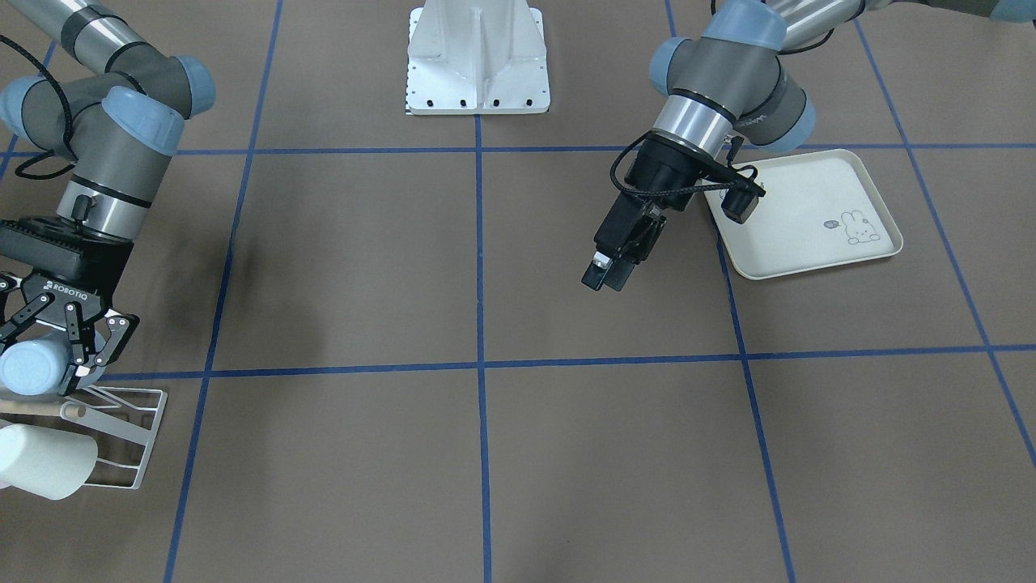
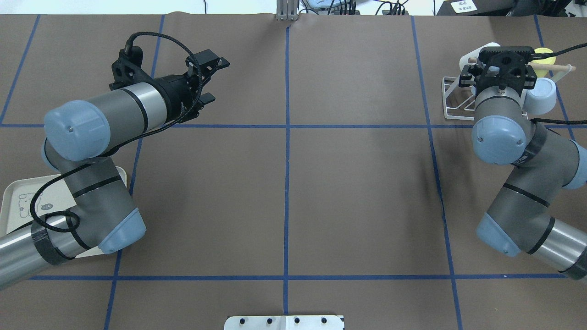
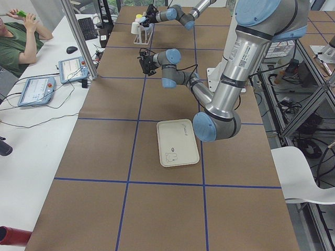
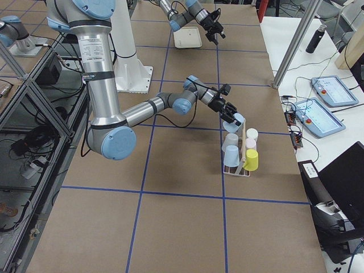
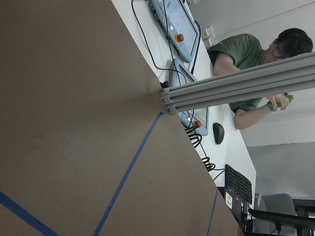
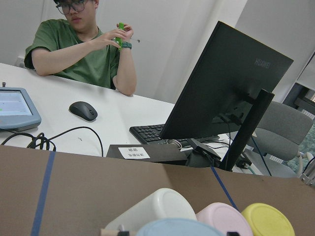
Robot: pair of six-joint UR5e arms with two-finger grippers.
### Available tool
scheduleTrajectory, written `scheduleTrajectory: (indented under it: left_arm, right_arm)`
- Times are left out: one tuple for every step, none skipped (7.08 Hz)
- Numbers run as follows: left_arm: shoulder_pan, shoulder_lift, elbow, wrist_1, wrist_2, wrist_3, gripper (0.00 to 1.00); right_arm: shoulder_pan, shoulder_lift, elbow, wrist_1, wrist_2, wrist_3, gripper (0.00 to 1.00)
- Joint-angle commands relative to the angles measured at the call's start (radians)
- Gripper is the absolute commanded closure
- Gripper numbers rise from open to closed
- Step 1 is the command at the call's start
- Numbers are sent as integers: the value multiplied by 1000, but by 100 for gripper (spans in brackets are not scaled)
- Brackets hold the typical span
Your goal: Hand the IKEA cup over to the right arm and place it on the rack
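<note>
The IKEA cup (image 1: 24,368) is light blue and lies tilted between the fingers of my right gripper (image 1: 50,360), which is shut on it. It hangs just above the low white wire rack (image 1: 129,437), at the rack's near end beside the wooden dowel (image 2: 562,67). In the right wrist view the cup's base (image 6: 172,228) fills the bottom edge between both fingertips. My left gripper (image 2: 214,79) is open and holds nothing, hovering over the table far from the rack.
The rack carries a white cup (image 1: 40,461), a pink cup (image 6: 224,219) and a yellow cup (image 6: 268,219). A cream rabbit-print tray (image 1: 809,235) lies under my left arm. A person (image 6: 83,49) sits at the desk beyond the table edge.
</note>
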Motion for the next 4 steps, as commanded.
scheduleTrajectory:
  left_arm:
    - [2,0,-1,1,0,-1,0]
    - [2,0,-1,1,0,-1,0]
    - [2,0,1,1,0,-2,0]
    - [2,0,2,1,0,-2,0]
  right_arm:
    - [-3,6,-7,0,1,3,100]
    - [-6,6,-11,0,1,5,100]
    - [-8,6,-11,0,3,5,100]
    - [-10,6,-15,0,1,5,96]
